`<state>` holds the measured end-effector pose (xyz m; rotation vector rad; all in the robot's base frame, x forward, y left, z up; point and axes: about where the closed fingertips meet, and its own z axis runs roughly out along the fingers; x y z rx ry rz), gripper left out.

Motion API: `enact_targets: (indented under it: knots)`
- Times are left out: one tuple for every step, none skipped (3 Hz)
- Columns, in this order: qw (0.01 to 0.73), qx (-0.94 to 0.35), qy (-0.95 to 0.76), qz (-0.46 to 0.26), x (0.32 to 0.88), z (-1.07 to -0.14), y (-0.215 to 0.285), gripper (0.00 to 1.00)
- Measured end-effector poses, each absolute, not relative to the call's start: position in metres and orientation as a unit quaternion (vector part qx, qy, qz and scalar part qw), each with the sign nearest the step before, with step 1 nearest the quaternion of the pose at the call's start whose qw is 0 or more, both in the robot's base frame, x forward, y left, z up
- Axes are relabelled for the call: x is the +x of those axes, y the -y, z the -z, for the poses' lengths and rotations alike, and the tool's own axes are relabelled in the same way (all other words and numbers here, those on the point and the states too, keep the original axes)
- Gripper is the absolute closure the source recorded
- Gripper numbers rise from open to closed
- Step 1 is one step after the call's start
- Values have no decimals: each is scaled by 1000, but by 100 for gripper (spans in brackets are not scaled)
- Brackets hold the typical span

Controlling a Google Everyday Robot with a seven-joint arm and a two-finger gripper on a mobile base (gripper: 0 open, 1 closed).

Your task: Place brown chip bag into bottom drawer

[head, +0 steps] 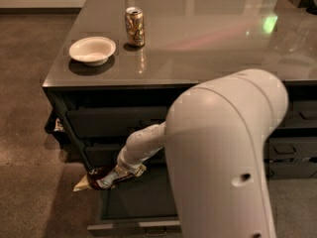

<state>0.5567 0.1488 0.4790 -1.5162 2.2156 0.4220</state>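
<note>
The brown chip bag (96,179) is dark brown with a tan end and is held in my gripper (113,176) at the left corner of the open bottom drawer (133,202). The bag sticks out to the left past the drawer's edge, above the floor. My gripper is shut on the bag's right part. My white arm (223,152) reaches down from the right and covers the drawer's right half. The drawer's front with its handle (156,228) shows at the bottom.
A gold-brown soda can (134,27) and a white bowl (92,50) stand on the grey counter top (208,38). Two shallower drawers (114,122) sit shut above the open one. More drawers (292,155) are at the right. The brown floor (29,148) lies to the left.
</note>
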Motion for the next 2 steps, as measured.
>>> enact_targets:
  knots:
    - [198,-548,-799,-152,565,-452,-160,100]
    - [200,-555,-793,-150,577,-425,-170,100]
